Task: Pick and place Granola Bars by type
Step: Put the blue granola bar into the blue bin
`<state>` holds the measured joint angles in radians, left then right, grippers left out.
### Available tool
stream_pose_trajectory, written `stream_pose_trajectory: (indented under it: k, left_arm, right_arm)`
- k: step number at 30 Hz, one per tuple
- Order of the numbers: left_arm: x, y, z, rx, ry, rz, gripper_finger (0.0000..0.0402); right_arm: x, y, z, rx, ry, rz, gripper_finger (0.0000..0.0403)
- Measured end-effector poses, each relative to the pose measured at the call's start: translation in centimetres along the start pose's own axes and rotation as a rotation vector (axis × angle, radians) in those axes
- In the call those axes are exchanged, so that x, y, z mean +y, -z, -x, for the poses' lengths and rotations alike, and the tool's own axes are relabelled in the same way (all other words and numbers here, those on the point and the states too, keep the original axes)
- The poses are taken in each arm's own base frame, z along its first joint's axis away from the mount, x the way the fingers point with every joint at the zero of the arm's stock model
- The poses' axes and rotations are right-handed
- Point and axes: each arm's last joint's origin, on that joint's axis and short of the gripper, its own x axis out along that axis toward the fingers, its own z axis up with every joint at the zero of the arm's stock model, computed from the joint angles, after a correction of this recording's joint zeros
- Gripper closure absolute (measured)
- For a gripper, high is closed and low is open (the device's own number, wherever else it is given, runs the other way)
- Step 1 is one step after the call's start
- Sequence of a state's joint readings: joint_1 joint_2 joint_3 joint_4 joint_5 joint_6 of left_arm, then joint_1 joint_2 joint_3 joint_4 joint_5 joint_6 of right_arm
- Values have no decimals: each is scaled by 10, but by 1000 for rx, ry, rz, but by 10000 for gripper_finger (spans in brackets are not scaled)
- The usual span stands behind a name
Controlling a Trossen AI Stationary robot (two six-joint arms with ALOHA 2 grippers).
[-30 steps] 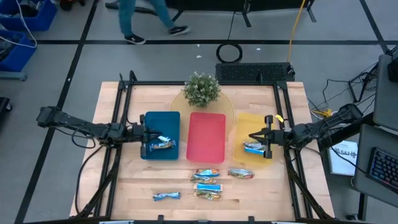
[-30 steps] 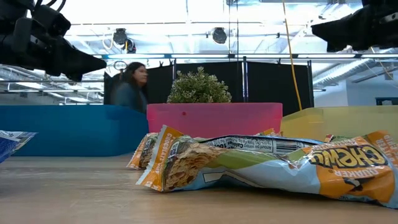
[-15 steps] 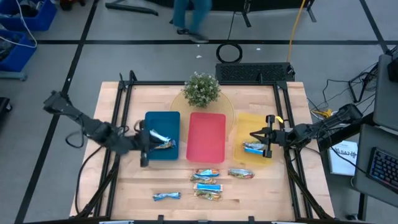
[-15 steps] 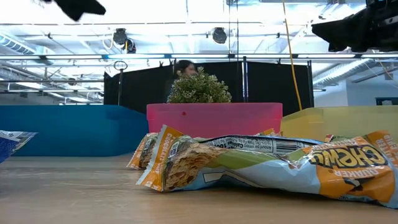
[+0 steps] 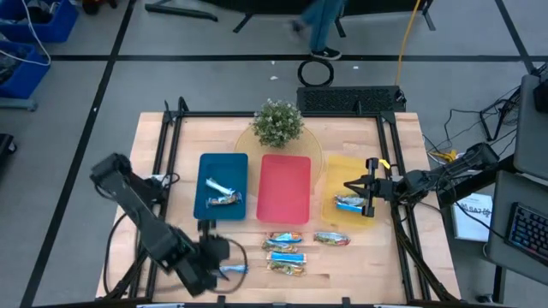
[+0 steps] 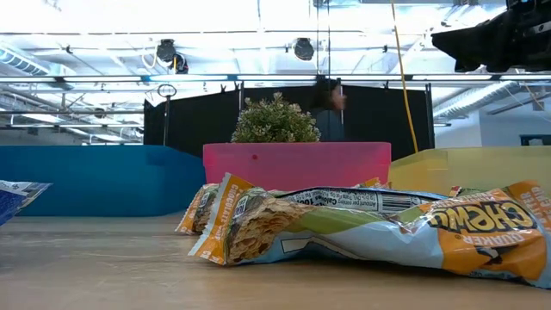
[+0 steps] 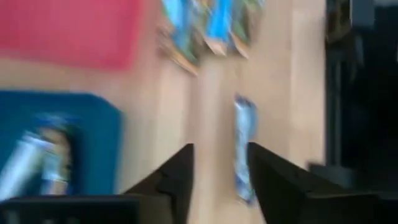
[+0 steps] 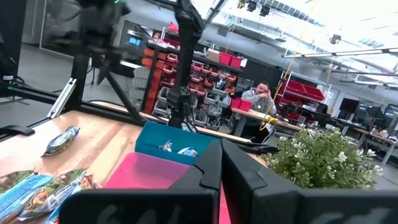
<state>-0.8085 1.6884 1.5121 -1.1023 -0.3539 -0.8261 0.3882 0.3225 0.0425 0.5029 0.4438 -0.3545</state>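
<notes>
High view: I see my left gripper point(image 5: 224, 267) open over the wooden table point(image 5: 180, 235); my right gripper point(image 5: 349, 190) is closed, empty, and a person point(image 5: 318, 21) walks behind.

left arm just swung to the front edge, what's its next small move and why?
Probably lower the left gripper onto the lone blue bar and close. Its fingers stand apart and empty with that bar lying between them, two bars already sit in the blue tray.
</notes>
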Motion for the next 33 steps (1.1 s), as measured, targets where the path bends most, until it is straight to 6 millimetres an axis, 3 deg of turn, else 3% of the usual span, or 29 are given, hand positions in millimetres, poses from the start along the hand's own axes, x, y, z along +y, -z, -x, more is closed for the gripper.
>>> stream_pose_trajectory:
  k: [6,13,18,25,33]
  left_arm:
    - [-30,18,-44,156,-36,-44,146]
    - [-46,29,-83,279,-36,-75,81]
    - [-48,28,-102,330,-26,-21,67]
    - [-31,27,-121,378,-77,60,66]
    - [-20,41,-146,447,13,79,66]
  right_arm:
    - [0,0,0,1,0,-1,402]
    - [0,0,0,-1,1,5,402]
    - [0,0,0,-1,0,9,402]
    - [0,0,0,-1,0,9,403]
    - [0,0,0,-1,0,18,403]
